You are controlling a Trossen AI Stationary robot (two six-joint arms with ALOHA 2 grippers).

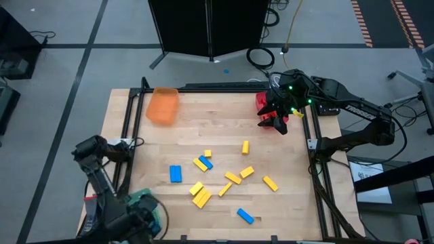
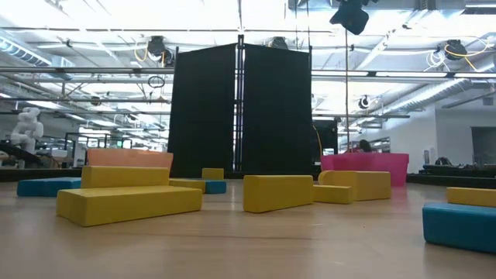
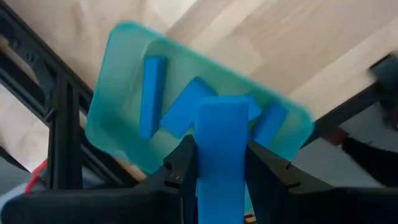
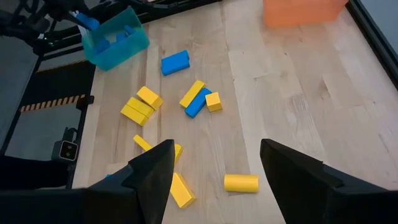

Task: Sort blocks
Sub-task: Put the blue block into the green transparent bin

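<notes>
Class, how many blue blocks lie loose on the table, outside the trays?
4: two blue blocks side by side left of the cluster, one touching a yellow block, one alone, apart from the rest. None seems hidden.

Light wooden plank table (image 1: 203, 115) inside black metal frame (image 1: 224, 87) is carrying: translucent orange plastic tray (image 1: 163, 106) at far left corner, red tray (image 1: 262, 102) far right, green tray (image 1: 148, 203) near left edge. Small yellow rectangular blocks (image 1: 201, 197) and blue blocks (image 1: 175, 173) are lying scattered mid-table.

red tray (image 1: 262, 102) half-hidden (under right arm), contents unseen
</notes>
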